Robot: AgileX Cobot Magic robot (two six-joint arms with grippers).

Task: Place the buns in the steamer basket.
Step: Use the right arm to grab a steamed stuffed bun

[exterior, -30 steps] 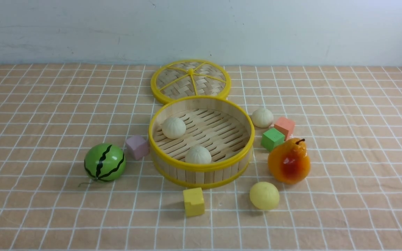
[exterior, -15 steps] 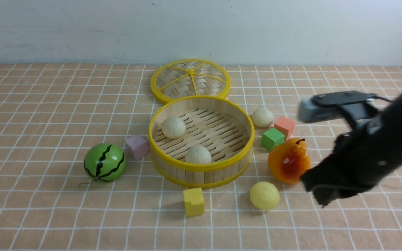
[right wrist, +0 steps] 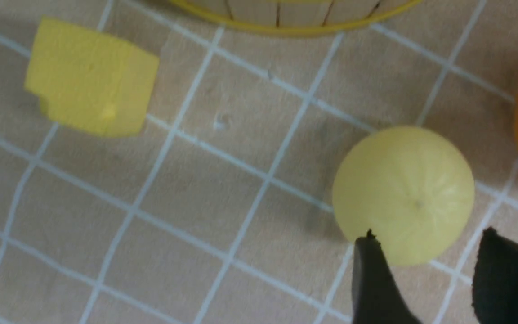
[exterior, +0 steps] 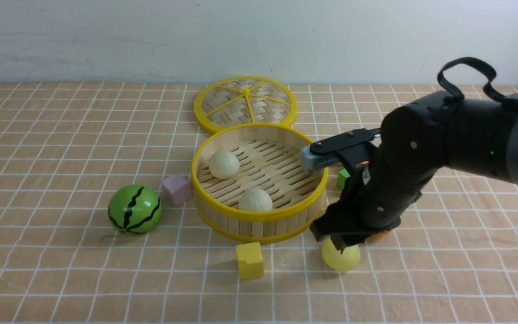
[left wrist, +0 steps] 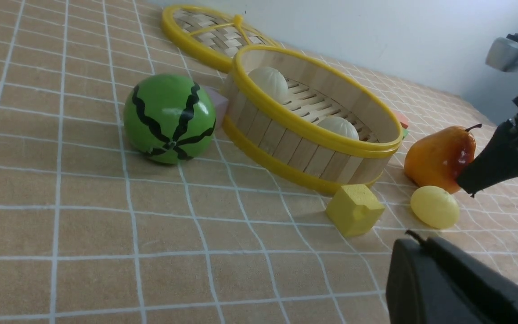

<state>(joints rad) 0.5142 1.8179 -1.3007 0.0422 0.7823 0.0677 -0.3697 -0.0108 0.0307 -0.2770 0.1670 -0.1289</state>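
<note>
The steamer basket stands mid-table with two off-white buns inside, one at the back left and one by the front wall. A pale yellow bun lies on the cloth in front of the basket's right side. My right gripper hangs open just above this bun. In the right wrist view the yellow bun sits just beyond the two spread fingertips of the right gripper, with nothing held. My left gripper is shut and empty, well above the cloth and apart from everything.
The flat woven lid lies behind the basket. A green watermelon ball and a pink cube are left of it. A yellow cube sits in front. A green cube and the orange pear are right, under my right arm.
My right arm has come into view from the right, swung left and down over the yellow bun, and its jaws have opened. Objects have not moved.
</note>
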